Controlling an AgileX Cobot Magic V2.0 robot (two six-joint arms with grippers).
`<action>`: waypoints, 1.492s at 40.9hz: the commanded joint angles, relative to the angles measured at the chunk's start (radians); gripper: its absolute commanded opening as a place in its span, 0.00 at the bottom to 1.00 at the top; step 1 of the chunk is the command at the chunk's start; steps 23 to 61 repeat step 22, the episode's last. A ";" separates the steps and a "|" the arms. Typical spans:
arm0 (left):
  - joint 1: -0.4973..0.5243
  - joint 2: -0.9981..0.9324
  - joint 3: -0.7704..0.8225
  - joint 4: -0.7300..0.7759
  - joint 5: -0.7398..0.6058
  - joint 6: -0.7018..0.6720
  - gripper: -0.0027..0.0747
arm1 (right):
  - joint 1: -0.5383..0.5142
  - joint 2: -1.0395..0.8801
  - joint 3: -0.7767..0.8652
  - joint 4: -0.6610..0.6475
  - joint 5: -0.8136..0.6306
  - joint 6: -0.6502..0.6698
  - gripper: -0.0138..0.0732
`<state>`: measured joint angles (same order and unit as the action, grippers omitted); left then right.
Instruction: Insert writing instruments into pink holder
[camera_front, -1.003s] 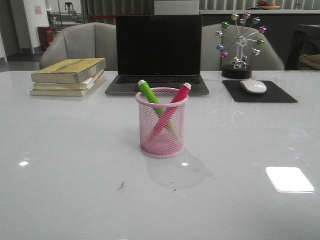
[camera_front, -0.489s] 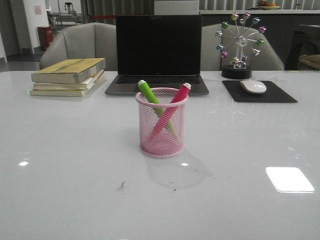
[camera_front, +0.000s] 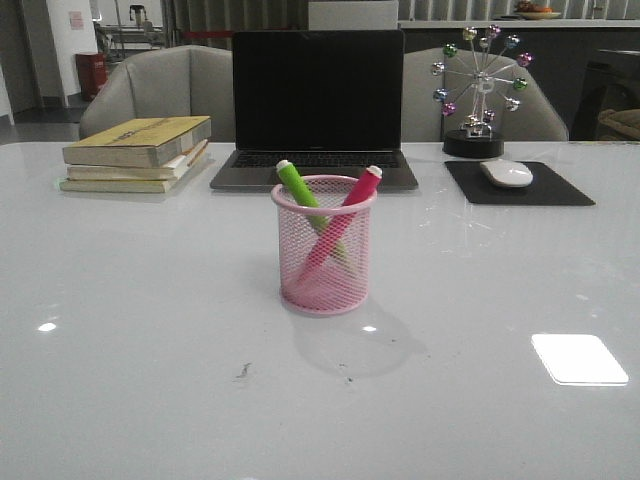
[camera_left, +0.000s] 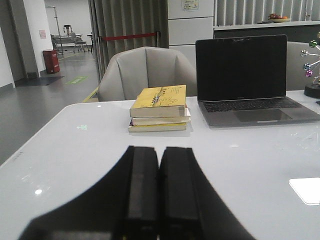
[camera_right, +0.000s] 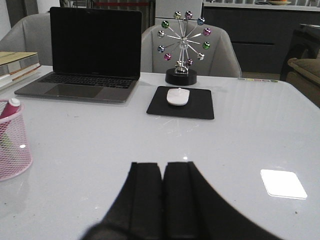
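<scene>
White desk (camera_front: 120, 300) carries the pink holder (camera_front: 324, 270) just before the laptop (camera_front: 317, 105) — green pen (camera_front: 296, 184) and magenta pen (camera_front: 357, 189) crossed inside. Left fingers (camera_left: 159, 192) and right fingers (camera_right: 163, 192) — pressed together, empty.

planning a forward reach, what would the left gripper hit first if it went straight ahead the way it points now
Probably the stack of books. The left gripper, jaws shut, points over bare table straight towards it, with nothing lying between. Its height over the table is unclear, so it might scrape the surface first.
</scene>
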<state>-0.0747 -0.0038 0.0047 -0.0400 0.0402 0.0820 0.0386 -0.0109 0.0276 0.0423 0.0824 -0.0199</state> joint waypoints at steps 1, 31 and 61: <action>-0.006 -0.020 0.004 0.000 -0.092 -0.010 0.15 | -0.007 -0.020 -0.005 0.000 -0.091 0.003 0.22; -0.006 -0.020 0.004 0.000 -0.092 -0.010 0.15 | -0.037 -0.020 -0.005 0.000 -0.091 0.003 0.22; -0.006 -0.020 0.004 0.000 -0.092 -0.010 0.15 | -0.037 -0.020 -0.005 0.000 -0.091 0.003 0.22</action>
